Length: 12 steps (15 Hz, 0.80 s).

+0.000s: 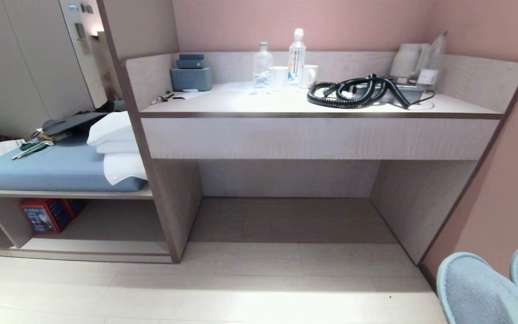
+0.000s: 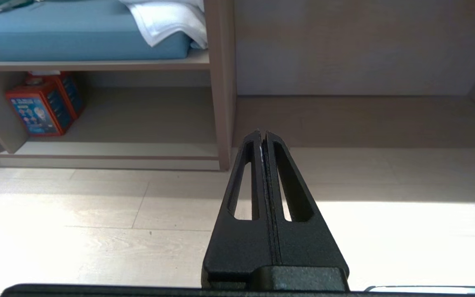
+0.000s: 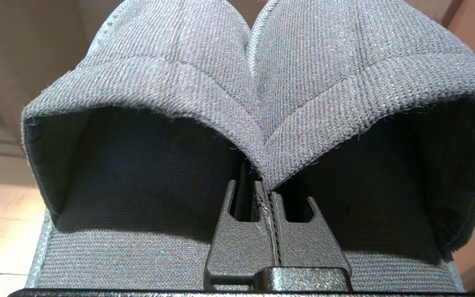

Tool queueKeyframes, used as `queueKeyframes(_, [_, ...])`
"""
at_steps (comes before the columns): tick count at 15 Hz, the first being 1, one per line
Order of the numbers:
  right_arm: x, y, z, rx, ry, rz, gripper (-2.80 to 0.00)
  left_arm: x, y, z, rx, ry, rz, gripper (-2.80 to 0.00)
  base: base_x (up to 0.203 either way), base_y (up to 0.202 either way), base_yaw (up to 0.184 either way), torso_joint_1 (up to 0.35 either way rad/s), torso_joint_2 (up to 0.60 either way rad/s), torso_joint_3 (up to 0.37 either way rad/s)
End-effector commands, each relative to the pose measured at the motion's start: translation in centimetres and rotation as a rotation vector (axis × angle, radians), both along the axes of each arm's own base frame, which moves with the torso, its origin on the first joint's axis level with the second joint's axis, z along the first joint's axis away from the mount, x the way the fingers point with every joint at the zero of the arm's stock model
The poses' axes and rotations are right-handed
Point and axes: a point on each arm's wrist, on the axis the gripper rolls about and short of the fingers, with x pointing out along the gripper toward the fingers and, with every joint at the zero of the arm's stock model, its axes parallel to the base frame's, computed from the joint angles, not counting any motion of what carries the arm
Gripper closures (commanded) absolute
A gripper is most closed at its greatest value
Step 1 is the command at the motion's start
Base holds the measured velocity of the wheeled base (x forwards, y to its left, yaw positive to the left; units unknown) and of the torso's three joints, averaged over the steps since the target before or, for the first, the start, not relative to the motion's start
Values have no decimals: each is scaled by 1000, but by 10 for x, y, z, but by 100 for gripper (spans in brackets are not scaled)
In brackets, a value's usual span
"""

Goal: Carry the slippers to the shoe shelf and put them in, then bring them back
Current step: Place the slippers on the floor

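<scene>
The two grey-blue slippers hang at the lower right of the head view, toes forward, above the floor. In the right wrist view my right gripper is shut on the slippers, pinching their two inner edges together. The fingertips are buried in the cloth. The shoe shelf is the low cubby under the bench at the far left, also seen as the shoe shelf from the left wrist. My left gripper is shut and holds nothing, low over the floor and pointing at the post between the cubby and the desk recess.
A long desk carries bottles, cups, a kettle and a black coiled hose. A blue cushion with white pillows lies on the bench. A red box stands inside the cubby. A pink wall closes the right side.
</scene>
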Motion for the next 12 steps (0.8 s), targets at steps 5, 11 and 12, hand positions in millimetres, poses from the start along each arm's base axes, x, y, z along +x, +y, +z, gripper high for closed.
queueKeyframes(5, [0, 0, 0, 2, 2, 1, 0, 0, 0, 0, -2, 2, 0, 0, 0, 0, 0, 3, 2, -194])
queueKeyframes(11, [0, 0, 0, 0, 2, 1, 0, 0, 0, 0, -2, 1, -1, 0, 0, 0, 0, 3, 1, -198])
queueKeyframes(12, [0, 0, 0, -2, 1, 1, 0, 0, 0, 0, -2, 2, 0, 0, 0, 0, 0, -2, 2, -199])
